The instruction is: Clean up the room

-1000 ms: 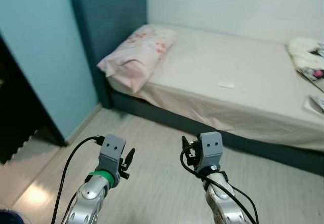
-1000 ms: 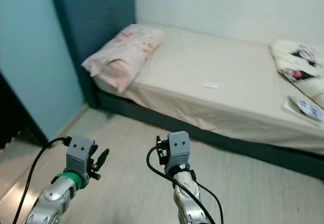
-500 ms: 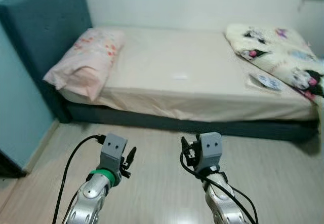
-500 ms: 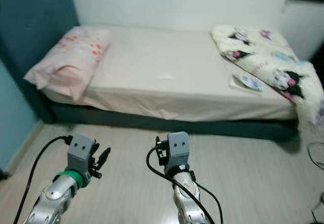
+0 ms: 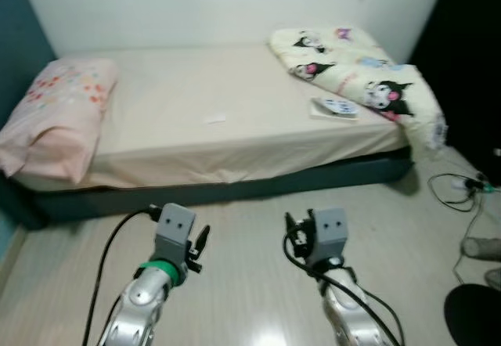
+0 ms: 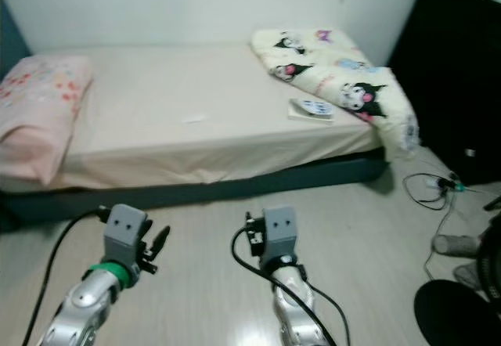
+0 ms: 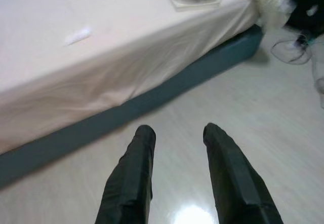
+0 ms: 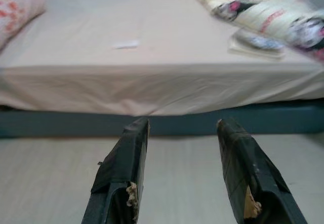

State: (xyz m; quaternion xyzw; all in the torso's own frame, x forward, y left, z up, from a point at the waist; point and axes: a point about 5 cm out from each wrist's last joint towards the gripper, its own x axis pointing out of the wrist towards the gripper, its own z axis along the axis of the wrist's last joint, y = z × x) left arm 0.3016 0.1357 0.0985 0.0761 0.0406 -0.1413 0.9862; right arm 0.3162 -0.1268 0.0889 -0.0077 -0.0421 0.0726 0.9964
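Hovering over open pale floor (image 5: 250,228) short of the bed's dark base edge (image 5: 235,189), left gripper (image 7: 177,135) and right gripper (image 8: 182,130) both spread empty, crumpled blanket (image 5: 360,72) lying at the mattress's right end, cables (image 5: 458,185) trailing right.

Floor (image 5: 250,228) open ahead; bed (image 5: 235,127) blocks beyond; cables (image 5: 458,185) rt.

Room count, as seen from the head cam:
1 bed (image 5: 196,119), 1 pillow (image 5: 51,119), 1 blanket (image 5: 356,68), 1 book (image 5: 335,109), 1 paper slip (image 5: 214,117), 1 cable (image 5: 454,185), 2 grippers: left (image 7: 174,135), right (image 8: 182,127).
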